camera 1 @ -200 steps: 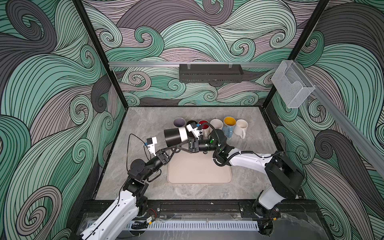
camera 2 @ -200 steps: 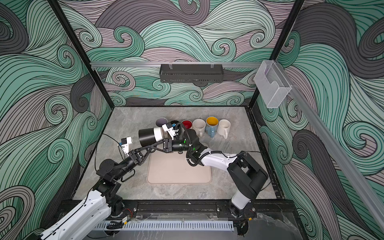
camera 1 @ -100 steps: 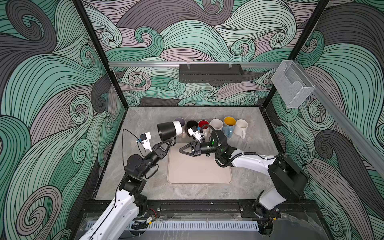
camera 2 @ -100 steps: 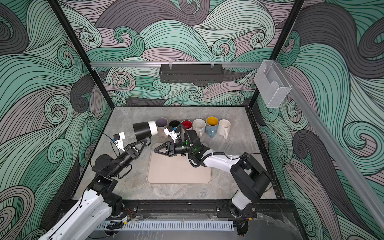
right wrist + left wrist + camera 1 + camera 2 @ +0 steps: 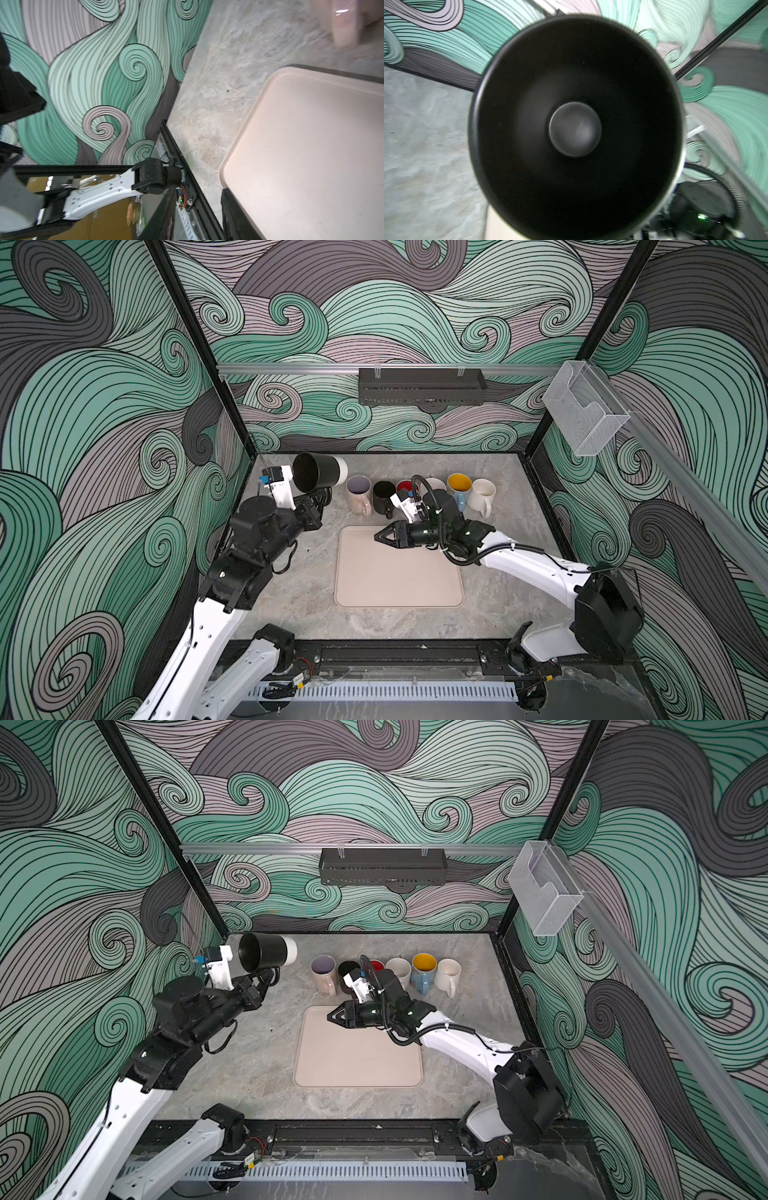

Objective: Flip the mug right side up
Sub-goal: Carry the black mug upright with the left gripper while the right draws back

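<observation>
Black mug (image 5: pixel 319 472): held clear of the table (image 5: pixel 299 593), on its side just above the left tool (image 5: pixel 322 499), whose jaws are clamped tight at its handle; right tool (image 5: pixel 379 536) part-open, empty; recommended handling: roll wrist until mouth faces up, then lower slowly.

1. A beige tray (image 5: pixel 311 155) lies close beneath me.
2. Marbled tabletop (image 5: pixel 218 93) runs from it to the wavy wall (image 5: pixel 93 72).
3. A blurred pink mug (image 5: pixel 345 25) stands beyond the tray.
4. The left arm's white link (image 5: pixel 99 195) sits at the table edge.
</observation>
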`<state>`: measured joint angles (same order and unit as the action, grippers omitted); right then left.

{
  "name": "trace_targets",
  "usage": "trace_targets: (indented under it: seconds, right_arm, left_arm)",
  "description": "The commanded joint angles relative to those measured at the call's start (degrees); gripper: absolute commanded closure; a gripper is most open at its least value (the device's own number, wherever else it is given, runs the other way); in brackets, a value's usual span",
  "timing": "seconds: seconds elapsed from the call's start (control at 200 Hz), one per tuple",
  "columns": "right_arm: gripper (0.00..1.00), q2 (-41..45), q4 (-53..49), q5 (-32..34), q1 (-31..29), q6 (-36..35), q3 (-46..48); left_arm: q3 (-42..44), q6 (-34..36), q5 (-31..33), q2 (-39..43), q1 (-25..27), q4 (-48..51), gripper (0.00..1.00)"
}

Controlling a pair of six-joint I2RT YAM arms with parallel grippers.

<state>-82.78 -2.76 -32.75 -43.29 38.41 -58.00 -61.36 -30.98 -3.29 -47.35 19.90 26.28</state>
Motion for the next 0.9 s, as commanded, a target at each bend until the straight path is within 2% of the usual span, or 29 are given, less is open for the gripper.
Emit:
trace_targets:
  seconds: [0.0,0.135,0.285,0.896]
  right_arm:
    - [0.62,2.3,-12.1,8.5,0.3,-7.5,-2.4]
    - [0.62,3.9,-14.1,11.1,1.1,-9.2,-2.2]
    - [0.62,4.4,-14.6,11.1,2.5,-9.8,-1.8]
    - [0.62,4.3,-14.2,9.4,6.6,-9.8,-0.5]
  left_arm:
    - [-6.8,8.6,5.9,-5.3,-0.4,10.3,1.00]
    - [-9.8,11.1,10.9,-8.8,-0.5,11.7,1.00]
    - [-12.5,13.3,14.4,-14.0,-0.5,13.8,1.00]
    - [-12.7,13.3,18.1,-33.8,-3.3,8.8,1.00]
